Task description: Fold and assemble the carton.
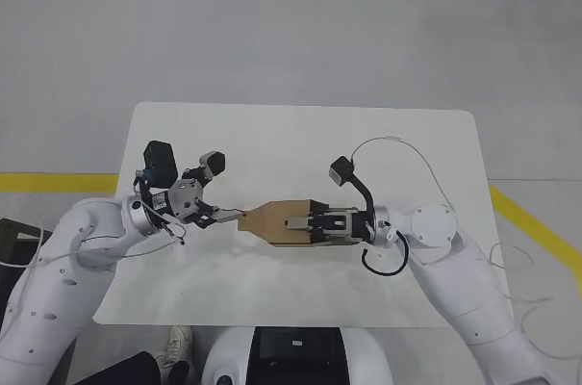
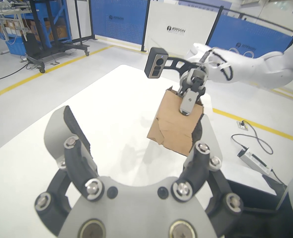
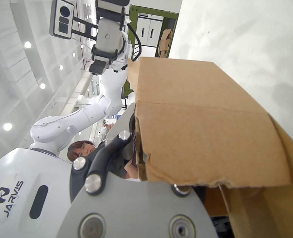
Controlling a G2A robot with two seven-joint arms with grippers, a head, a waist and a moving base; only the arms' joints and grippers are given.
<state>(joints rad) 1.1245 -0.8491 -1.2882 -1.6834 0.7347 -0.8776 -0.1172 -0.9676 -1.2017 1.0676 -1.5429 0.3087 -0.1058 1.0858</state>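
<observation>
The brown carton (image 1: 271, 223) hangs over the middle of the white bench (image 1: 300, 130), seemingly lifted clear of it. It is pinched by one wall in the right tool (image 2: 186, 106), with one finger outside the panel and the other hidden behind it. We read the grip as a brace, offering the ragged open end to the left tool (image 2: 134, 121). That tool's fingers are spread wide, one just beside the carton's near corner, placed, we judge, to press a flap home. The bench stands on a pale grey floor (image 1: 271, 48) crossed by yellow lines (image 1: 40, 181). Blue partition panels (image 2: 116, 20) fence the hall, and a power brick (image 2: 254, 161) lies on the floor.
</observation>
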